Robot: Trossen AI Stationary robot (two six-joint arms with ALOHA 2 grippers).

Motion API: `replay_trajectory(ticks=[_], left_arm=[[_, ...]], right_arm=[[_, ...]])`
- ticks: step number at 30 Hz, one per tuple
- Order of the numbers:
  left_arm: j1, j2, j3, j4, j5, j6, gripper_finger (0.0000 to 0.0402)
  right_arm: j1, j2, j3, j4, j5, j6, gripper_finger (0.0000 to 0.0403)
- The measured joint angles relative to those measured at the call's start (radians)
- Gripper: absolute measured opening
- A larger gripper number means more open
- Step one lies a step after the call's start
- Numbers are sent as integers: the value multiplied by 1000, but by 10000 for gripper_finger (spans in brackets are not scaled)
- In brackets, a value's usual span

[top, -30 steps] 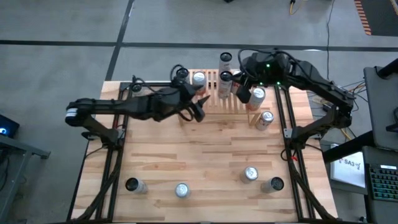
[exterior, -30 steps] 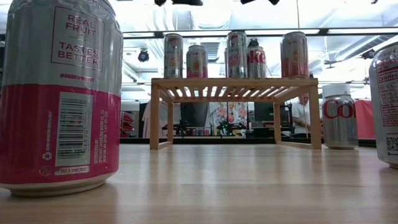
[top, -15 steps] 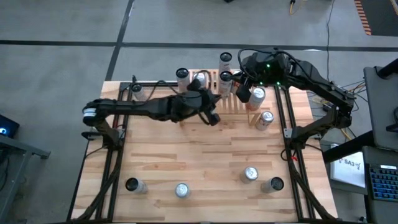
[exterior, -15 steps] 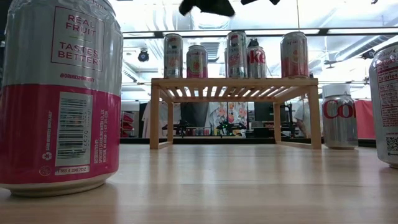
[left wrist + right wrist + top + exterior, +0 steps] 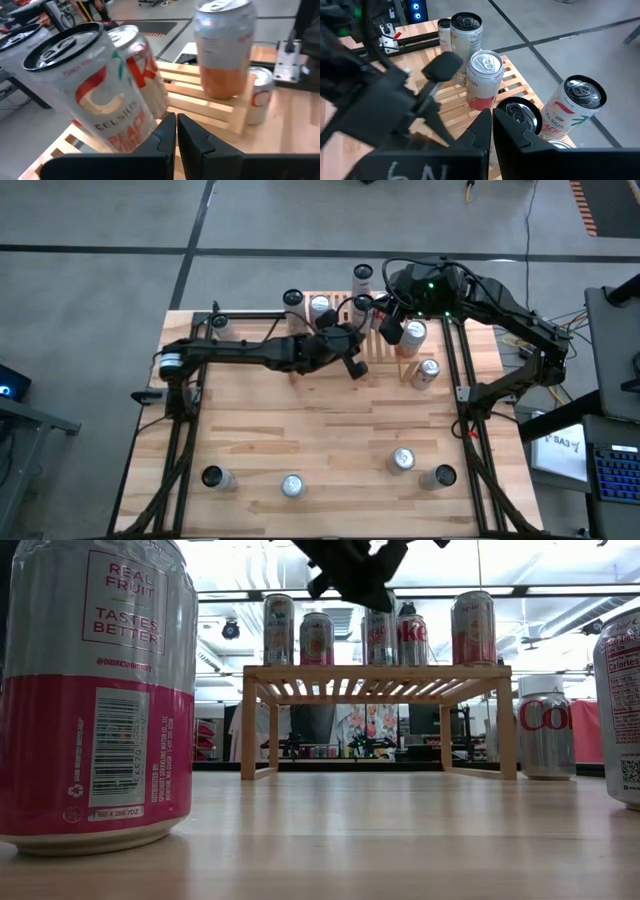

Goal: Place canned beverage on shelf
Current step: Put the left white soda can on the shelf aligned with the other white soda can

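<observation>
The wooden shelf (image 5: 381, 346) stands at the table's far middle, with several cans on its slats (image 5: 380, 675). Among them are a Celsius can (image 5: 107, 100), a pink-bottomed can (image 5: 483, 77) and a tall can (image 5: 362, 276). My left gripper (image 5: 357, 366) is shut and empty. It hovers over the shelf's near edge, in front of the standing cans, as the low view shows (image 5: 350, 575). My right gripper (image 5: 491, 122) is shut and empty, held high over the shelf's right end. More cans stand on the tabletop.
A silver can (image 5: 428, 370) stands on the table just right of the shelf. Several cans stand near the front edge (image 5: 291, 485) (image 5: 402, 460), one of them pink and silver, close to the low camera (image 5: 95, 690). Another can (image 5: 220, 326) stands at the far left.
My left gripper has gone toward the table's right edge along the shelf's near side and has sunk, coming into the low view from above. Its fingers, open a second ago, have shut on nothing. The cans have stayed where they were.
</observation>
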Motion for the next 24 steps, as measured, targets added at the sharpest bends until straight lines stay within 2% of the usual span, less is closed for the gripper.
replay_trajectory(ticks=[24], left_arm=[[91, 29, 0, 101, 0, 0, 0]], right_arm=[[0, 0, -1, 0, 34, -31, 9]])
